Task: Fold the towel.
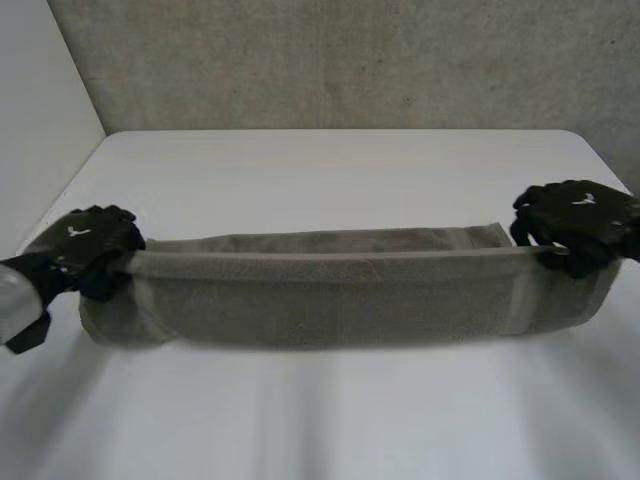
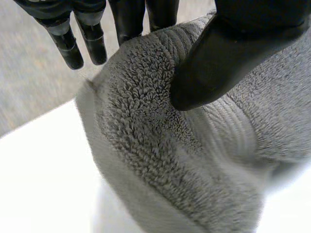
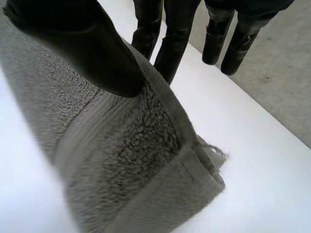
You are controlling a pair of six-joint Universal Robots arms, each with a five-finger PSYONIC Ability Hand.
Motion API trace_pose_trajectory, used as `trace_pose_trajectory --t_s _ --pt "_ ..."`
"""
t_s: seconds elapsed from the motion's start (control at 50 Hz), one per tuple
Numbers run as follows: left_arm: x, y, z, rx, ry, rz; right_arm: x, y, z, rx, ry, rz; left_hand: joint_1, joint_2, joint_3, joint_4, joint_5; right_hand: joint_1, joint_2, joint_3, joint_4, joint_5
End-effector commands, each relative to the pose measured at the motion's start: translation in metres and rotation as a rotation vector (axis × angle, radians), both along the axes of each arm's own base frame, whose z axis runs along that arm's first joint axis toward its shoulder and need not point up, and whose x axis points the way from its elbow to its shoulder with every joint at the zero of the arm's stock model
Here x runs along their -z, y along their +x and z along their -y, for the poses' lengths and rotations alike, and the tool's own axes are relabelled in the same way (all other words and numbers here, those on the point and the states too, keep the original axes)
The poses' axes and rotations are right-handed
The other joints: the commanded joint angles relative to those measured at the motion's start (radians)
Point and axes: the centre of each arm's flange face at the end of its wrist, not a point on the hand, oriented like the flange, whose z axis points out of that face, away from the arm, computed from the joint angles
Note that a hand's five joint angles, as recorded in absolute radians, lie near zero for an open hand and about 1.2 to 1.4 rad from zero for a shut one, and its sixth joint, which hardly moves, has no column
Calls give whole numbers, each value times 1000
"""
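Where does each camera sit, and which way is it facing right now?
Head view: between and behind the arms, looking down at the white table; left hand and right hand pinch the towel at its ends.
Left wrist view: on the left wrist, looking along the palm; thumb and fingers pinch one towel end.
Right wrist view: on the right wrist, looking along the palm; thumb and fingers pinch the other end.
Shared: both wrist views show towel and table.
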Motion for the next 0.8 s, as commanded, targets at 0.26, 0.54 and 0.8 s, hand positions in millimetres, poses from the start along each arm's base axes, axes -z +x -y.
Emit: trace_pose_trajectory --t_s 0.26,0.54,0.8 --pt "50 -38 106 -19 -39 123 54 41 96 45 -211 -24 92 49 -52 -59 73 63 62 -44 -76 52" --pt "71 -54 122 27 -122 158 91 54 115 46 -207 -35 92 49 -52 -59 73 63 62 -44 -76 52" --pt "76 -60 134 30 -198 151 103 52 129 75 -260 -43 92 49 -52 -59 73 63 62 -44 -76 52"
